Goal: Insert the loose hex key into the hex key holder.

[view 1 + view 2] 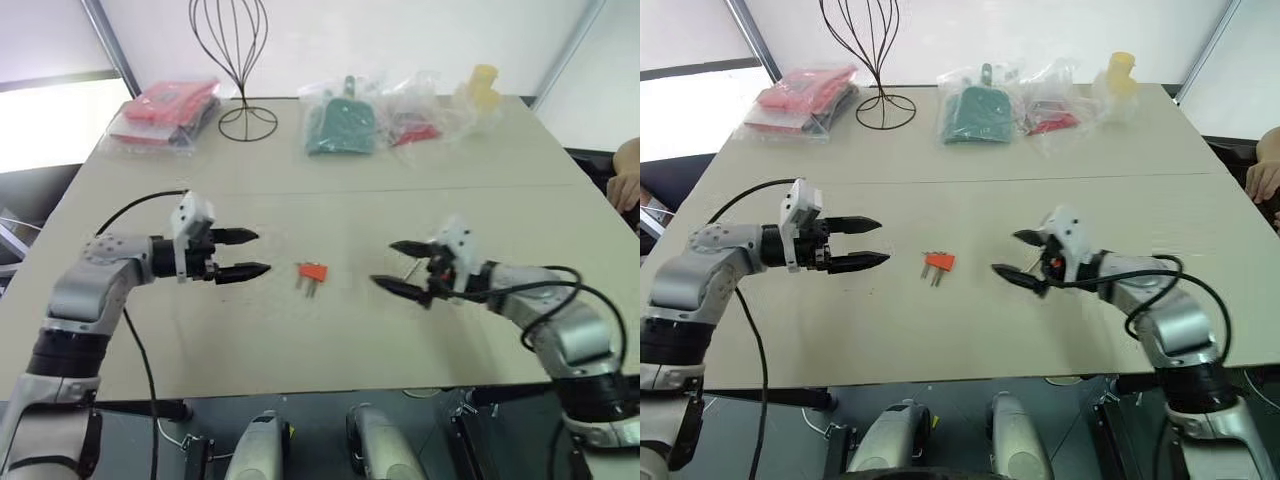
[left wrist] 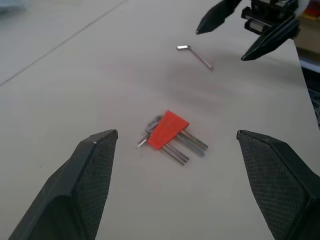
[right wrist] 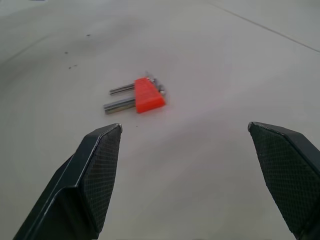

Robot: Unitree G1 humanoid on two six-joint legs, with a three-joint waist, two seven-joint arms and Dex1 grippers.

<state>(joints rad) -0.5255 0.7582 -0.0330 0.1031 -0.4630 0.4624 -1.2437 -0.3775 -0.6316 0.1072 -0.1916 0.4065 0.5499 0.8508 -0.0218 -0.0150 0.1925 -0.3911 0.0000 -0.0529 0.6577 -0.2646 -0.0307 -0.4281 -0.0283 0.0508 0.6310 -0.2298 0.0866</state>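
Note:
The hex key holder [image 1: 312, 271], a small orange-red block with thin metal keys sticking out, lies flat on the beige table [image 1: 300, 340] between my two grippers. In the left wrist view the loose hex key [image 2: 195, 55], a thin grey L-shaped rod, lies on the table beyond the holder [image 2: 167, 130], just under my right gripper [image 2: 220, 45]. My left gripper [image 1: 262, 252] hovers to the left of the holder, open and pointing at it, with nothing between its fingers. My right gripper [image 1: 382, 263] hovers to the right, open and empty, facing the holder [image 3: 147, 95].
Along the far side of the table stand a black wire stand [image 1: 235, 60], a bag of red items [image 1: 165, 110], a bagged green tool [image 1: 342, 125], a small bag with red parts [image 1: 415, 130] and a yellow object [image 1: 482, 85]. A person's hand [image 1: 625, 180] shows at the right edge.

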